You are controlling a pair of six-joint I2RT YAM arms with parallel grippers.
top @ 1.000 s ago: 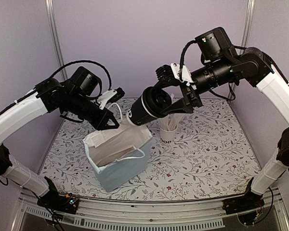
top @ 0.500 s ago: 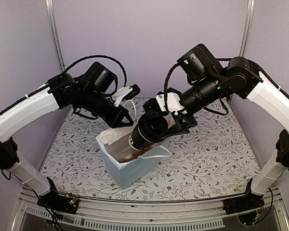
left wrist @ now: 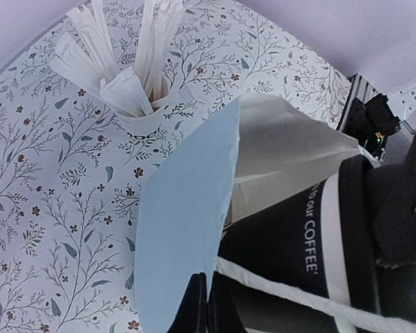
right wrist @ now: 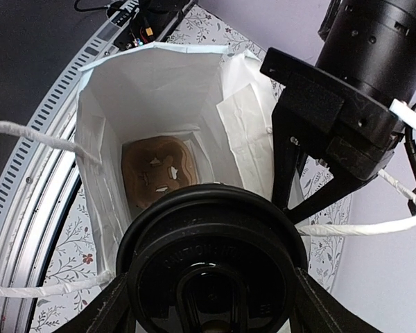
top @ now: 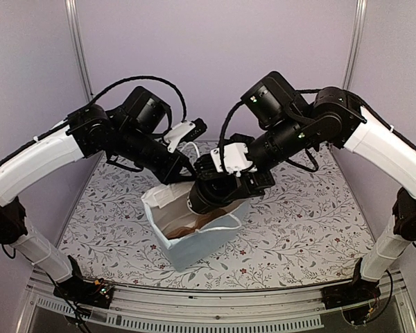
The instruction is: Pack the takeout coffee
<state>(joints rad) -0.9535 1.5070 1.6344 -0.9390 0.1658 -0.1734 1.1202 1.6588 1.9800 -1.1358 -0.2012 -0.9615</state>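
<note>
Takeout coffee (top: 206, 197): black paper cup, black lid, white band under the lid. Side print reads "…ur COFFEE". Right end effector (top: 230, 182) holds it between wide-set jaws, tilted, base at the mouth of the white paper bag (top: 194, 244). Left end effector (top: 184, 173) is pinched shut on the bag rim, cup just beside it.

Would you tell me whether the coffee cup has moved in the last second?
Yes: against the floral table cover, the coffee cup came down and nearer, into the white bag's mouth.
</note>
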